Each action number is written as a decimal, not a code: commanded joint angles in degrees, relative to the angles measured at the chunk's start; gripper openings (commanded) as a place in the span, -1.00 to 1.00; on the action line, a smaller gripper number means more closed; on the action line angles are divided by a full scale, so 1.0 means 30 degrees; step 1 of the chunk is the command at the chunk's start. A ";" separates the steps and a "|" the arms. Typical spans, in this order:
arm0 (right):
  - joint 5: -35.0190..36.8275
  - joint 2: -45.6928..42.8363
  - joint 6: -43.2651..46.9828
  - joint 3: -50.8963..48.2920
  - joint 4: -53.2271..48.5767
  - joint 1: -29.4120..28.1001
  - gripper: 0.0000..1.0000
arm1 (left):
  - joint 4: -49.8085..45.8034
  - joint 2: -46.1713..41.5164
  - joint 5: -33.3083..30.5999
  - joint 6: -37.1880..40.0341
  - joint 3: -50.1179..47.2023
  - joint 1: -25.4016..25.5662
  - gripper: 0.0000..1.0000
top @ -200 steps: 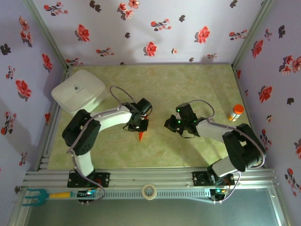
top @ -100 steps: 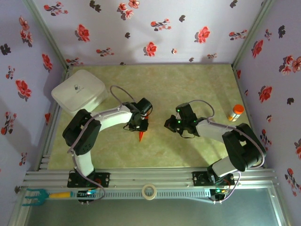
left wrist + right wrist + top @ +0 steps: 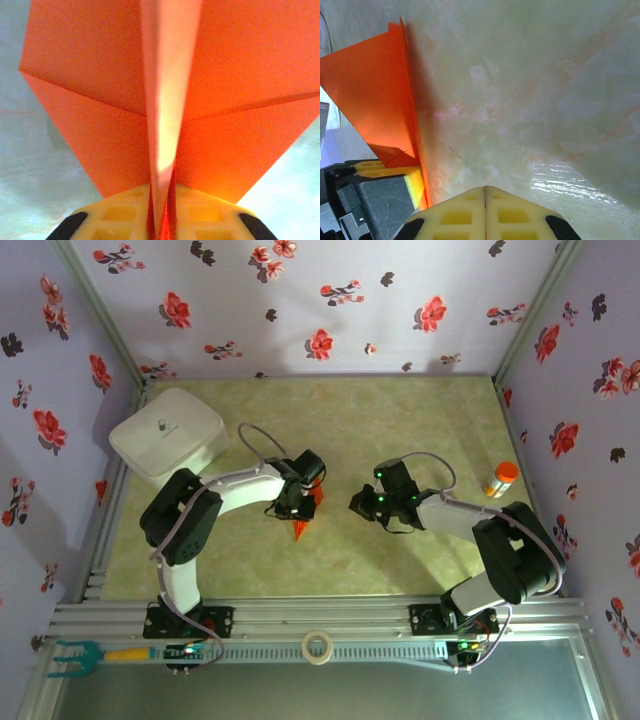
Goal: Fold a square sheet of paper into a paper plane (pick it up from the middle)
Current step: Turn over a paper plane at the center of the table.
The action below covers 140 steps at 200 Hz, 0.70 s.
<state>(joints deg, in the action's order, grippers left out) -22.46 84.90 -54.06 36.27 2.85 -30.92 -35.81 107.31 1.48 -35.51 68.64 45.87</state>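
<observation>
The paper plane (image 3: 299, 528) is a bright orange dart left of the table's centre, with its nose pointing toward the near edge. My left gripper (image 3: 297, 508) is slightly open around it from above. In the left wrist view its centre fold (image 3: 167, 100) runs down into the narrow slit between the yellow fingers (image 3: 120, 215), and the flaps spread to both sides. My right gripper (image 3: 358, 502) hovers just to the right of it, shut and empty, with its fingertips (image 3: 465, 210) pressed together. In the right wrist view the paper plane (image 3: 375, 95) stands on edge at the left.
A white lidded box (image 3: 165, 432) sits at the table's back left corner. An orange-capped bottle (image 3: 500, 479) stands at the right edge. A tape roll (image 3: 318, 647) and a yellow-handled green tool (image 3: 75, 655) lie on the front rail. Marbled tabletop (image 3: 400, 420) stretches behind both grippers.
The plane's flaps now show wider beside the left gripper, with orange showing on its right side. The left arm has shifted slightly. The right arm has not moved.
</observation>
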 commanded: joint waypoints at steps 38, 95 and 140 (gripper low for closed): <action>0.0138 0.0113 -0.0026 0.0015 -0.0097 -0.0066 -0.85 | -0.0283 0.1242 -0.0306 0.0302 0.0176 0.0237 -0.53; 0.0655 -0.1109 0.0746 -0.0105 -0.1229 0.0160 -0.85 | -0.0862 0.2436 -0.0835 -0.1351 0.1686 0.0786 -0.32; 0.0693 -0.2748 0.1172 -0.0852 -0.1838 0.1108 -0.85 | -0.2388 0.4225 -0.1773 -0.2847 0.4328 0.1279 -0.21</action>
<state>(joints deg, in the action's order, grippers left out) -21.61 79.53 -52.47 35.48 -0.03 -29.21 -39.79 114.63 -1.52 -40.05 79.05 48.88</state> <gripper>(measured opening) 0.077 0.384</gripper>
